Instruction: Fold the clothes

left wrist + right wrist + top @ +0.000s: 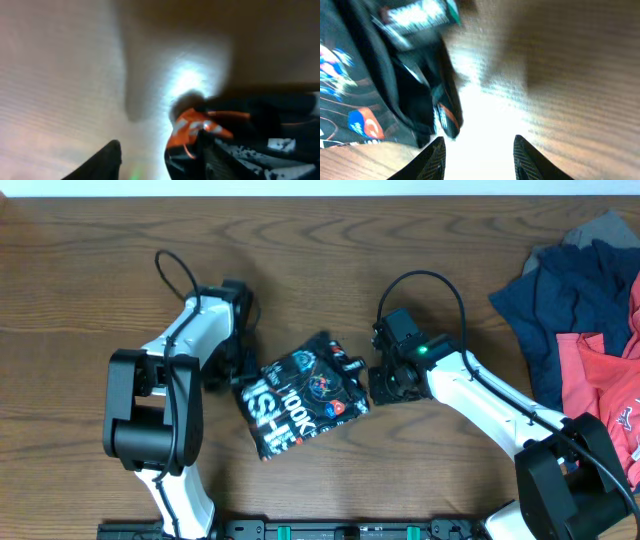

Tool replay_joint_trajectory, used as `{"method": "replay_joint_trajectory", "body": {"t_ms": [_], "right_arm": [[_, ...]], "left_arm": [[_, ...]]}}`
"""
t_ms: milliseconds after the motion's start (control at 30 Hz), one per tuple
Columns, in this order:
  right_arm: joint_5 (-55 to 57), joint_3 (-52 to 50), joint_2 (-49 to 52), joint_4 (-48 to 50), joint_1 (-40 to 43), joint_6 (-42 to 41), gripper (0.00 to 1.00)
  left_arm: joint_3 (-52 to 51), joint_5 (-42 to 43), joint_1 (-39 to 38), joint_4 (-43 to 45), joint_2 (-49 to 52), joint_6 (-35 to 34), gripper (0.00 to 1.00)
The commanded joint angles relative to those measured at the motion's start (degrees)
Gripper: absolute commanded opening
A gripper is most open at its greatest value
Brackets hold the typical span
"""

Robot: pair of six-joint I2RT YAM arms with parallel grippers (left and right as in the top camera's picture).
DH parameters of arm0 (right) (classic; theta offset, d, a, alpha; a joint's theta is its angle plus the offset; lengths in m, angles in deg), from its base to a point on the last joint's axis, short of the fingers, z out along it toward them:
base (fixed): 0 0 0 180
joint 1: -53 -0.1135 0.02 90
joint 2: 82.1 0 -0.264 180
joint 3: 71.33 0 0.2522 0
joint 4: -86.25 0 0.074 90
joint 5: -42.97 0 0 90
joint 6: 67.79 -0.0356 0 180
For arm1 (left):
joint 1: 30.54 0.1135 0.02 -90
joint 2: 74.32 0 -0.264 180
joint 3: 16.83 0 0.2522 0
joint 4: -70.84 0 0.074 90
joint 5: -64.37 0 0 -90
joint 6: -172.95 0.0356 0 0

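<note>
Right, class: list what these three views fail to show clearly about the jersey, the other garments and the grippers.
Left gripper: in the overhead view its own housing hides the jaws; the left wrist view is too blurred to tell open from shut.
Black jersey: folded, lettering partly tucked under; blurred and cut by the left edge in the right wrist view.
Garment pile: cut off by the overhead's right edge; its count is unclear.
</note>
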Motion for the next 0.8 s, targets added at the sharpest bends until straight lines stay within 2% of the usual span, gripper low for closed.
{"method": "replay_joint_trajectory", "body": {"t_ms": [0, 167, 267, 367, 400, 500, 533, 600, 767], "right_arm": [[-0.4, 0.3, -0.5, -1.0, 0.1, 1.9, 0.43], [0.9, 0.3, -0.5, -1.2, 0.1, 1.9, 0.44], [0.9, 0.3, -0.5, -1.2, 0.2, 1.9, 0.45], [0.9, 0.3, -0.5, -1.2, 0.2, 1.9, 0.46], [0.9, 0.3, -0.5, -1.2, 0.2, 1.9, 0.46], [0.8, 0.3, -0.5, -1.3, 0.2, 1.9, 0.46], [0.8, 0.3, -0.5, -1.3, 0.2, 1.9, 0.47], [0.8, 0.3, -0.5, -1.5, 0.2, 1.7, 0.47], [0.8, 0.3, -0.5, -2.8, 0.2, 1.7, 0.47]], "left_arm": [[-2.5, -2.6, 1.6, -2.6, 0.1, -1.4, 0.57], [-1.2, -2.6, 2.6, -4.8, -2.6, -1.9, 0.61], [0.6, -2.6, 2.6, -3.5, -6.1, -1.9, 0.67], [1.3, -0.6, 2.6, 3.0, -9.9, -0.5, 0.9], [1.3, 2.0, 2.6, 5.6, -10.6, 2.4, 0.93], [1.3, 16.5, 2.6, 13.1, -11.0, 17.3, 1.0], [1.3, 20.3, 2.6, 14.8, -10.6, 20.6, 0.98], [1.3, 25.5, 2.6, 18.0, -9.4, 24.6, 0.98], [1.3, 33.9, 2.6, 21.3, -4.7, 29.9, 0.98]]}}
